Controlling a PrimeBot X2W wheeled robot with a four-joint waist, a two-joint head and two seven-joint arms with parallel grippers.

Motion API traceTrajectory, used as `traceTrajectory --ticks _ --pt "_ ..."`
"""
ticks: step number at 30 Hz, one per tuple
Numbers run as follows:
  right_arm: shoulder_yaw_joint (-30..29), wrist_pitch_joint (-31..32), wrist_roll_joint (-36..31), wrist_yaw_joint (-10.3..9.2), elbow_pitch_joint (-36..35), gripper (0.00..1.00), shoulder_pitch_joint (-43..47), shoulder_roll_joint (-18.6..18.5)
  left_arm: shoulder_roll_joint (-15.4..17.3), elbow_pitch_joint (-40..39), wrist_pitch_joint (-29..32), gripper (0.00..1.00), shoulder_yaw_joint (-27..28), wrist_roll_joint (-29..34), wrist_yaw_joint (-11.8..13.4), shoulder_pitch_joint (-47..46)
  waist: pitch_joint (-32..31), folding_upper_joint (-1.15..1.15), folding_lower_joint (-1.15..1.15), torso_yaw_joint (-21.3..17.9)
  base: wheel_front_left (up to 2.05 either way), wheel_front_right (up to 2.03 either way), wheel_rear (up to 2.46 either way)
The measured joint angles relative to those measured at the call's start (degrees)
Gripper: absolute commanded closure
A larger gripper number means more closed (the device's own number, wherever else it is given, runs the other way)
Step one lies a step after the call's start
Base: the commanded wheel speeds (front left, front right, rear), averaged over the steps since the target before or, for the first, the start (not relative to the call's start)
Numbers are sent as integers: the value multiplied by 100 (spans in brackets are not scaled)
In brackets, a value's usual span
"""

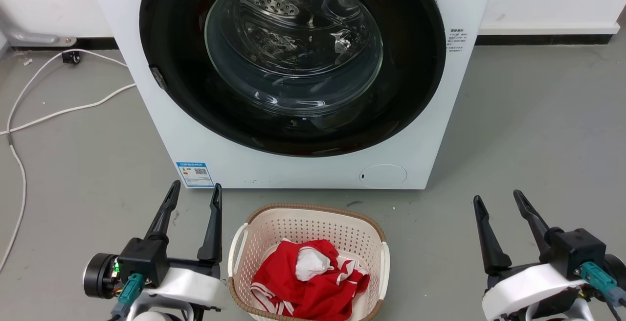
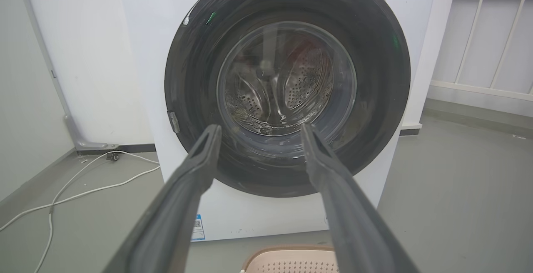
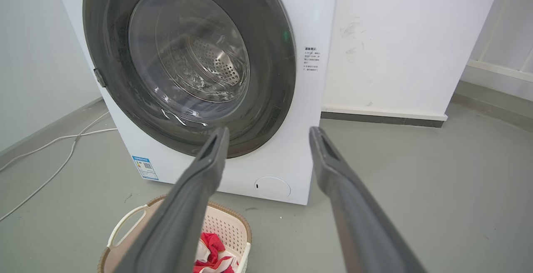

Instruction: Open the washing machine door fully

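Observation:
The white washing machine (image 1: 205, 135) (image 2: 150, 35) (image 3: 316, 23) stands straight ahead on the floor. Its round glossy black washing machine door (image 1: 166, 42) (image 2: 191, 77) (image 3: 275, 56) lies flush against the front, with the steel drum showing through the glass bowl. A small latch piece sits on the door's left rim. My left gripper (image 1: 194, 191) (image 2: 260, 131) is open, low at the left, short of the machine. My right gripper (image 1: 499, 199) (image 3: 268, 133) is open too, low at the right, with nothing between its fingers.
A beige laundry basket (image 1: 313, 216) (image 3: 125, 227) with red and white cloth (image 1: 308, 277) stands on the floor between my arms, just before the machine. White cables (image 1: 29, 115) trail over the grey floor at the left. A white wall runs behind.

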Motion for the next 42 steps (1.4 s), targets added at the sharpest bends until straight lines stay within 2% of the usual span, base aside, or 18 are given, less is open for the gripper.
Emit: traceTrajectory --ticks 7,19,20,21,22,26,28,34,40,42 --pt "4 -27 -201 0 -12 0 36 1 -33 0 -59 0 33 171 -2 25 -1 0 0 -1 0 0 0" --pt "-20 -96 -101 0 33 0 36 2 -58 57 -75 0 103 156 -57 25 -12 0 0 1 0 0 0" --pt "-30 -97 -14 0 48 31 36 2 -60 58 -74 0 111 156 -57 25 -14 0 0 0 0 0 0" --pt "-35 -104 30 0 55 79 39 2 -62 60 -75 0 119 156 -58 25 -14 0 0 -1 0 0 0" --pt "-36 -112 63 0 62 100 39 2 -64 63 -75 0 126 156 -58 25 -13 0 0 -2 0 0 0" --pt "-24 -181 403 0 111 100 40 2 -71 68 -74 0 145 155 -65 27 -5 0 0 -16 0 0 0" --pt "-53 -292 1009 0 193 100 41 5 -77 68 -74 0 148 155 -67 29 -7 0 0 -14 0 0 0" --pt "31 -870 3654 0 571 100 73 4 -100 74 -75 0 168 149 -92 31 -10 0 0 -6 0 0 0" --pt "279 -1156 7176 -1 705 100 -128 9 -126 37 -75 0 204 148 -92 57 14 0 0 -42 0 0 0" --pt "274 -1170 8021 -1 722 100 -277 11 -133 15 -75 0 226 148 -90 57 38 0 -1 -59 0 0 0"
